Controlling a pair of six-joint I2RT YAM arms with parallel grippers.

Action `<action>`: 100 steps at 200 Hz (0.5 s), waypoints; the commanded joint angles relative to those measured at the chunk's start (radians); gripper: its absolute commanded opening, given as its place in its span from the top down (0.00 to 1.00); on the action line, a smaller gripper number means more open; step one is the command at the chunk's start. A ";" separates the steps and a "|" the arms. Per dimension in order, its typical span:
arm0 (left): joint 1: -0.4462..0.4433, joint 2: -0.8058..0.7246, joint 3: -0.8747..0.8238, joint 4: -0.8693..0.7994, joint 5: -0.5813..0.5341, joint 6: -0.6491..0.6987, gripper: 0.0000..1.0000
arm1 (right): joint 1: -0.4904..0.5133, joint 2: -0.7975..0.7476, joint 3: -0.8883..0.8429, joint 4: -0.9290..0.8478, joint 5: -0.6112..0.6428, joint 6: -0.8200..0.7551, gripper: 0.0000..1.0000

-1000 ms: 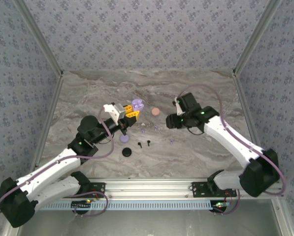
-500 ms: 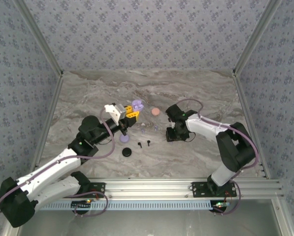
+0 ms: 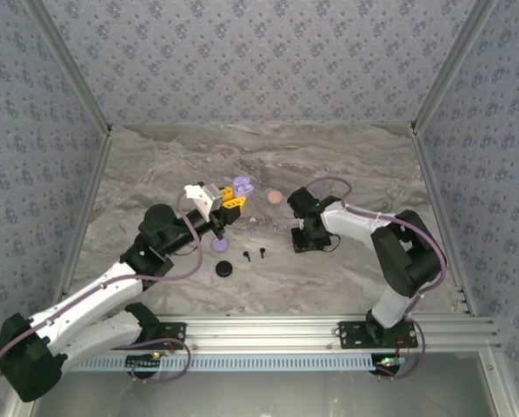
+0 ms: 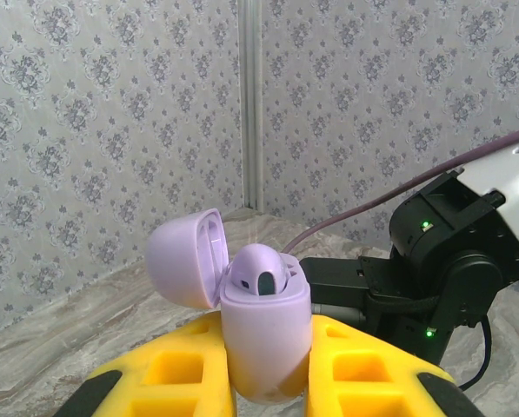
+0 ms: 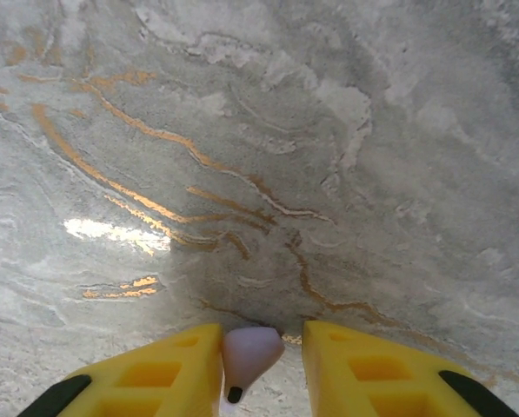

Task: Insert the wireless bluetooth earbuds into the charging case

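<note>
My left gripper [image 4: 266, 352] is shut on the lilac charging case [image 4: 263, 334], held upright above the table with its lid [image 4: 181, 261] swung open. One lilac earbud [image 4: 259, 271] sits in the case. From above, this gripper [image 3: 231, 198] and the case [image 3: 242, 184] are at mid-table. My right gripper [image 5: 261, 337] points straight down at the marble. A lilac earbud [image 5: 249, 354] lies between its yellow fingers, touching the left one, with a gap to the right one. In the top view the right gripper [image 3: 302, 245] is just right of the centre.
On the table lie a pink disc [image 3: 276, 197], a lilac disc [image 3: 219, 245] and a black disc [image 3: 224, 268]. Two black earbuds [image 3: 246, 255] [image 3: 262, 254] and small pale buds [image 3: 252, 232] [image 3: 275, 227] are scattered between the arms. Patterned walls enclose the table.
The right arm moved down to the table, and its jaws narrowed around the lilac earbud. The left arm and the case stayed still.
</note>
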 commanded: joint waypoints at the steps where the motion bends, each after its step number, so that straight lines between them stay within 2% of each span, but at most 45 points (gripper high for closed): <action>1: -0.008 -0.001 0.006 0.015 -0.004 0.010 1.00 | 0.011 0.042 0.005 0.021 0.013 0.019 0.71; 22: -0.007 -0.001 0.004 0.015 -0.004 0.010 1.00 | 0.017 0.033 0.006 0.038 0.012 0.020 0.76; 53: -0.007 0.004 -0.001 0.019 -0.005 0.005 1.00 | 0.022 -0.032 0.021 0.017 0.045 0.014 0.78; 79: -0.007 0.028 -0.007 0.052 0.001 -0.010 1.00 | 0.020 -0.175 0.049 -0.045 0.080 0.010 0.78; 100: -0.006 0.064 -0.004 0.080 0.013 -0.015 1.00 | 0.019 -0.306 0.105 -0.069 0.063 -0.003 0.78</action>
